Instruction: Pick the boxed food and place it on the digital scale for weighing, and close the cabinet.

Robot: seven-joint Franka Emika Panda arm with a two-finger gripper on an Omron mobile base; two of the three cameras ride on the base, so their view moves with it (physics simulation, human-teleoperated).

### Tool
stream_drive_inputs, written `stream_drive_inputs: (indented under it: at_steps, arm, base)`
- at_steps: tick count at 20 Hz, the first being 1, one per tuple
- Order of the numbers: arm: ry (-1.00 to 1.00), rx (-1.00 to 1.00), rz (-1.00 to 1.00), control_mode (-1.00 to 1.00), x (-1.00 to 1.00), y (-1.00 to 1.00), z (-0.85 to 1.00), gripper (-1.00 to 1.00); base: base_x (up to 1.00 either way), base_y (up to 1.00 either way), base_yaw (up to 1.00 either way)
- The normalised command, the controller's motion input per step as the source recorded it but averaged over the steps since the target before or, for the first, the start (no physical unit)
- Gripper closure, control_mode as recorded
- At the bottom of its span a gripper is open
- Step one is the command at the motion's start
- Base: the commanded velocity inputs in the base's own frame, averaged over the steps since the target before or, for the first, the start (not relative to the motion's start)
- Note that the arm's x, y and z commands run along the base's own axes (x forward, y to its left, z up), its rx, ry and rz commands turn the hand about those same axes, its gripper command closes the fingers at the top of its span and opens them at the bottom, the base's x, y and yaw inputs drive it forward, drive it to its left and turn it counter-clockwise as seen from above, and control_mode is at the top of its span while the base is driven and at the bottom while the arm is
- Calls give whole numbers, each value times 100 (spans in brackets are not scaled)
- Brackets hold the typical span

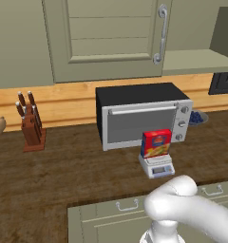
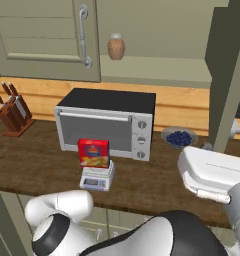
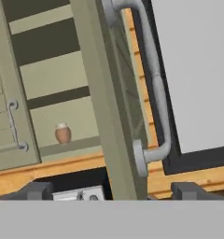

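Note:
The boxed food, red on top and yellow below, stands upright on the digital scale in front of the oven. The olive-green cabinet has its left door shut. Its right door stands open, edge-on to me. In the hand view my gripper is open, its two dark fingertips wide apart with nothing between them. It sits close under the open door's lower edge, beside the curved grey handle.
A black-and-silver oven sits on the wooden counter. A knife block is at the left and a bowl of blueberries to the oven's right. A brown jar stands on the open cabinet shelf. Green drawers lie below the counter.

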Motion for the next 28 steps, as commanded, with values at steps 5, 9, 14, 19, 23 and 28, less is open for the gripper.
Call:
stream_drive_inputs:
  at_steps: [5, 9, 14, 19, 23, 28]
  arm:
    - [5, 3, 28, -100, 69, 3, 0, -100]
    - [7, 0, 35, -100, 85, 65, 0, -100]
    - [1, 0, 29, -100, 100, 100, -7, -100]
    - [0, 1, 17, -100, 100, 100, -7, -100]
    - [-6, 9, 5, -100, 100, 100, 0, -100]
    - [-21, 13, -3, -100, 100, 100, 0, -100]
  base:
    - [0, 0, 0]
    - [0, 0, 0]
    - [0, 0, 0]
    - [0, 0, 0]
    - [0, 0, 0]
    - [0, 0, 0]
